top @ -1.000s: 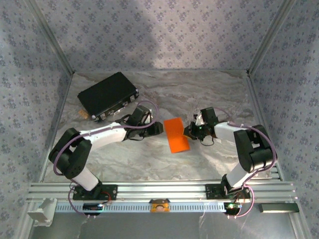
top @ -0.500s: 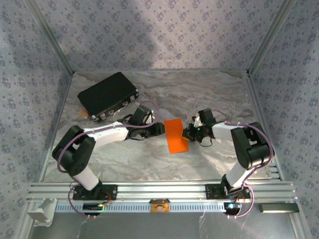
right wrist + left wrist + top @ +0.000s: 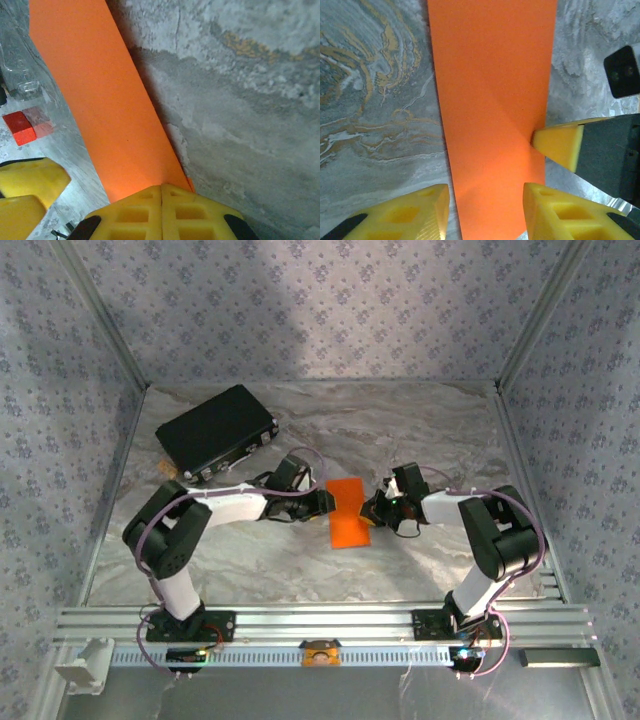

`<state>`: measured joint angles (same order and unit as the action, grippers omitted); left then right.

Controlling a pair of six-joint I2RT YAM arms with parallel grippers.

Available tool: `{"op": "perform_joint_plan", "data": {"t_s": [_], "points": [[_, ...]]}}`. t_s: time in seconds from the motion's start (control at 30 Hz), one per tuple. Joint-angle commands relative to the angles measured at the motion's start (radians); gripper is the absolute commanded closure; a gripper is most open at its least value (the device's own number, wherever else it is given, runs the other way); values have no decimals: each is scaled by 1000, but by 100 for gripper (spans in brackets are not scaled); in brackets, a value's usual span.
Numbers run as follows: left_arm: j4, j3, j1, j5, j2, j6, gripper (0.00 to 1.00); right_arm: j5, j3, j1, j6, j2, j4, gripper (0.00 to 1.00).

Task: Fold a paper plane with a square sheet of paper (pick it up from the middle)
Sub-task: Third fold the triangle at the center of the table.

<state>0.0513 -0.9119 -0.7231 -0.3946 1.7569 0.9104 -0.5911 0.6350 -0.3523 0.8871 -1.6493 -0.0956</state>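
Overhead and wrist views of the fold. The paper [image 3: 348, 512], a narrow orange strip with a slanting crease, lay flat near the middle of the table [image 3: 420, 430], its long axis running from the near edge towards the far edge. The left gripper [image 3: 326, 503] met it from the left with its jaws apart. In the left wrist view its two yellow fingers [image 3: 417, 214] stood either side of the strip's near end, one just off the left edge and one over the right edge. The right gripper [image 3: 375, 508] reached in from the right with its fingers [image 3: 195, 212] pressed together, no gap between them. Their tip touched the strip's right edge where the crease ended; whether paper was caught between them cannot be told. A black case [image 3: 215, 430] sat at the far-left corner. A small red block [image 3: 19, 128] lay on the table beyond the strip in the right wrist view.
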Motion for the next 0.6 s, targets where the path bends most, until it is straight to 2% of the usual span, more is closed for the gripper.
{"op": "perform_joint_plan", "data": {"t_s": [0.0, 0.57], "points": [[54, -19, -7, -39, 26, 40, 59, 60, -35, -9, 32, -18, 66, 92], [24, -37, -10, -75, 81, 56, 59, 59, -28, -8, 22, -28, 80, 93]]}}
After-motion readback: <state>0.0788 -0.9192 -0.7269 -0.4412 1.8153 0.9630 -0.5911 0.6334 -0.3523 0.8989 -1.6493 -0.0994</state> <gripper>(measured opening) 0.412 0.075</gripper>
